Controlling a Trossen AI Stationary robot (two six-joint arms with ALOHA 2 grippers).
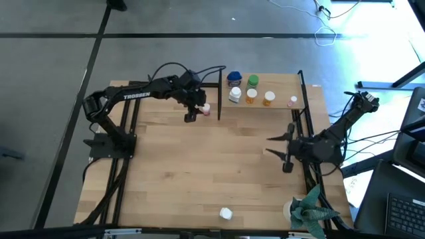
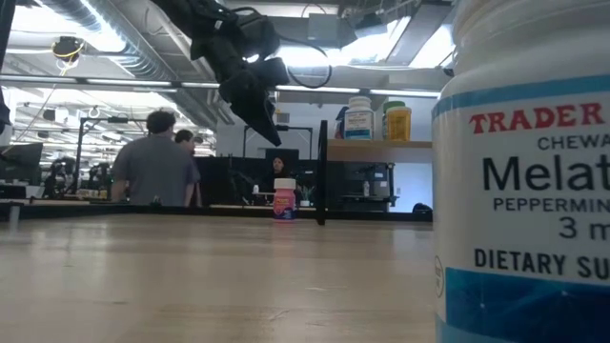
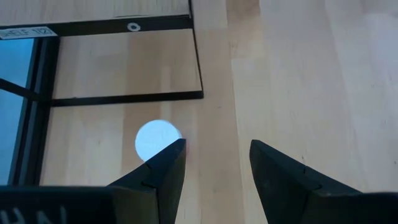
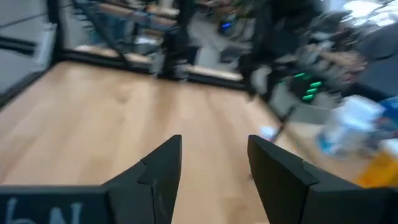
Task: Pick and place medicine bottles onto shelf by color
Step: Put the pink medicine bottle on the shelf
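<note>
- I saw the left pincer (image 1: 192, 114) raised above the surface (image 1: 199, 172), just outside the shelf's (image 1: 279, 104) near black upright, its fingers (image 3: 163, 167) apart with nothing between them.
- A pink medicine bottle (image 1: 206, 109) with a white cap (image 3: 157, 138) stood upright on the surface just beside this pincer, toward the shelf, below fingertip level and untouched.
- I saw the right pincer (image 1: 284, 151) held above the surface at the shelf's opposite end, well apart from the left pincer, its fingers (image 4: 163, 163) apart and empty.
- On the shelf, beyond the left pincer, stood a blue bottle (image 1: 233, 79), a green bottle (image 1: 253, 81), a white bottle (image 1: 235, 95), two orange bottles (image 1: 251, 96) and a small pink bottle (image 1: 293, 101).
- A white bottle (image 1: 226, 213) stood on the surface at the near edge, well apart from both pincers.
- A large labelled bottle (image 2: 524, 181) stood right against the low camera.
- A green paper plant (image 1: 312, 212) sat at the near corner, on the right pincer's side.
- People (image 2: 157, 171) showed in the room beyond the surface.
</note>
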